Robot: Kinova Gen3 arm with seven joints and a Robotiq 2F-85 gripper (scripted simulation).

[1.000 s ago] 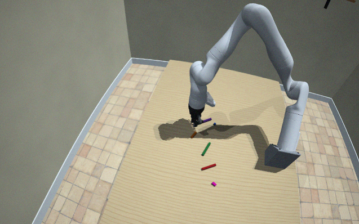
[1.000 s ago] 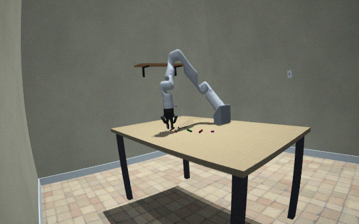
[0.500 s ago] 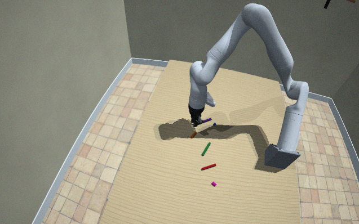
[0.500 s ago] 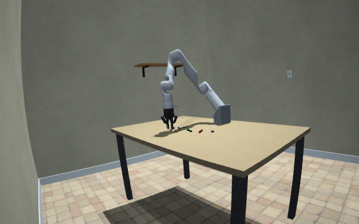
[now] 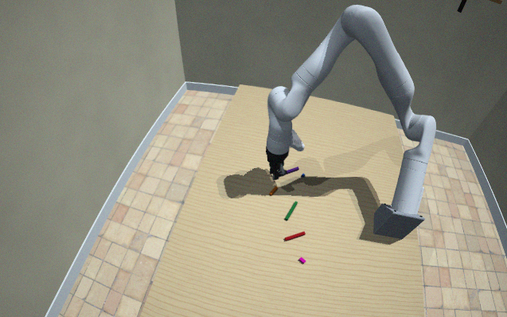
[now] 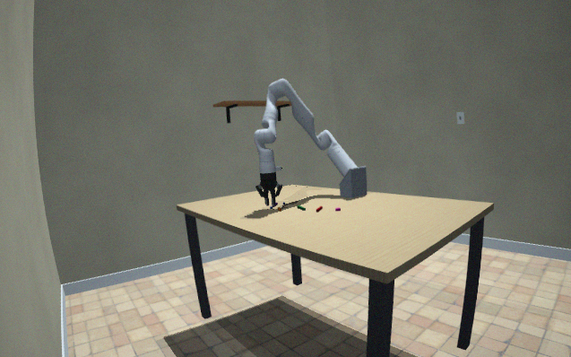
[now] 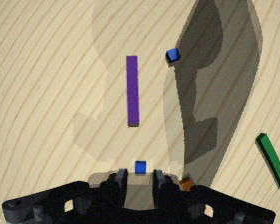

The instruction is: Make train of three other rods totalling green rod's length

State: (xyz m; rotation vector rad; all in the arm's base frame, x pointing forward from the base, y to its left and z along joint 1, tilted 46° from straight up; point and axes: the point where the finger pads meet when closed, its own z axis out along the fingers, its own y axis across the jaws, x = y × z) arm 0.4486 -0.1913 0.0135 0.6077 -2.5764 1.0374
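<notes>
My gripper [image 7: 140,179] hangs low over the table, its fingers a narrow gap apart. A small blue rod [image 7: 140,167] lies in that gap, and the fingers do not touch it. The purple rod [image 7: 132,90] lies straight ahead of it, in line. A second blue rod [image 7: 172,55] lies beyond the purple rod's far end, to the right. The orange rod [image 7: 185,183] peeks out beside my right finger. The green rod [image 7: 272,160] lies at the right. In the top view the gripper [image 5: 276,174] stands beside the purple rod [image 5: 292,170]; the orange rod [image 5: 273,190] and the green rod [image 5: 290,210] lie nearer.
The red rod [image 5: 294,236] and the magenta rod [image 5: 302,260] lie apart, farther down the table. The arm's base [image 5: 397,221] stands at the table's right side. The arm's shadow covers the orange rod.
</notes>
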